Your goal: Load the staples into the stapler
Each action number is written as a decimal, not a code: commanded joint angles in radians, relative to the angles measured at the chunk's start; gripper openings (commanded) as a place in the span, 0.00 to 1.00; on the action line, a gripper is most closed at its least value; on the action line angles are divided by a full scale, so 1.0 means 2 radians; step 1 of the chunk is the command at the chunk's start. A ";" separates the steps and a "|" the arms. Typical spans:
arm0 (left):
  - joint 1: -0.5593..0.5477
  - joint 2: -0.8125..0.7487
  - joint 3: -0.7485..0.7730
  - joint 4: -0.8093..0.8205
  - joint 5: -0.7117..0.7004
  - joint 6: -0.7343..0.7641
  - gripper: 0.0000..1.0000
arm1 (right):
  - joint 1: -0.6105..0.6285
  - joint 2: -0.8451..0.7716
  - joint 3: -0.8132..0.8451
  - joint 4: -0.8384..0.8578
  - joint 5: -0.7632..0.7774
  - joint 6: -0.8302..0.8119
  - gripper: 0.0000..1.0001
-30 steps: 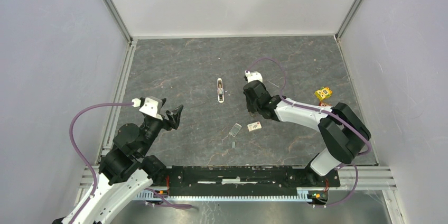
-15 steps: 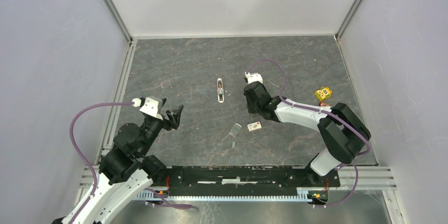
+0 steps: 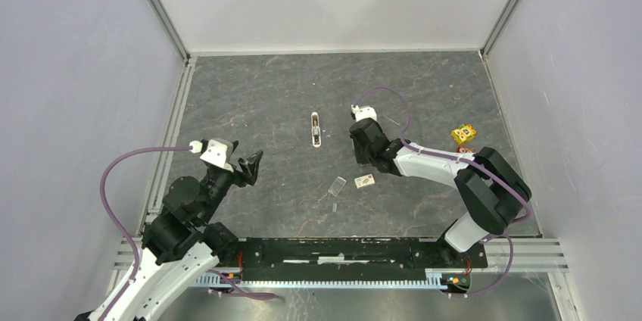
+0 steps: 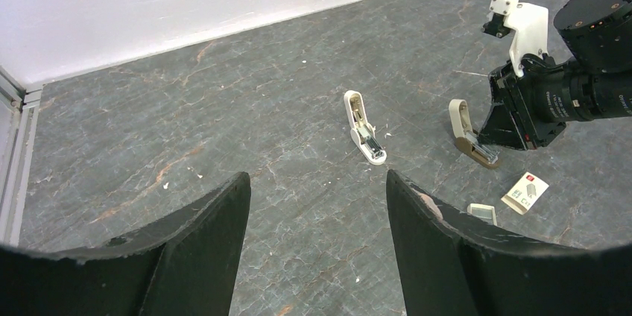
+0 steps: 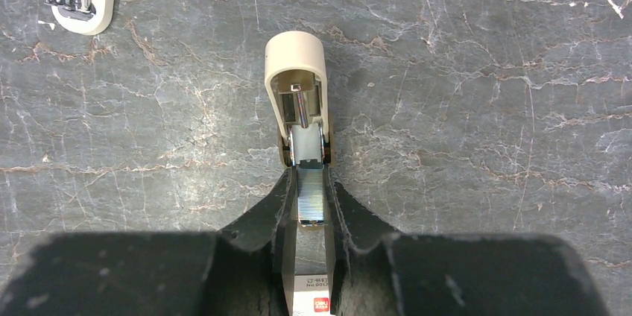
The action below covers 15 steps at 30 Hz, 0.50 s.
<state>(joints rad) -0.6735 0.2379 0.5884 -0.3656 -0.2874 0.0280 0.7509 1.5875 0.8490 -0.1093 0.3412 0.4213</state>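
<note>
Closest to me, the left claw [image 3: 247, 162] hangs over the desk [image 3: 257, 94] with its two fingers wide apart and nothing in it. A bit further in lie the clear lid [image 3: 337, 185] and the little white box [image 3: 365, 180] with the red mark, side by side. Just past them the right claw [image 5: 310, 180] is pinched tight on the staples [image 5: 311, 200]. They are a shiny strip, and its front end meets the metal track of the open beige stapler [image 5: 295, 59]. So I think this is the sliding-in step. Next it should push the strip straight along the track (no wobbling!) and then let go. A white stapler [image 3: 315, 129] lies a little further off, to the left.
</note>
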 commanded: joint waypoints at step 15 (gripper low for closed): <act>0.001 0.001 0.001 0.012 -0.008 0.035 0.74 | 0.001 0.008 -0.007 0.023 0.002 0.003 0.21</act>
<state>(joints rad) -0.6735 0.2375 0.5884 -0.3656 -0.2874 0.0280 0.7509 1.6001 0.8417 -0.0978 0.3408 0.4221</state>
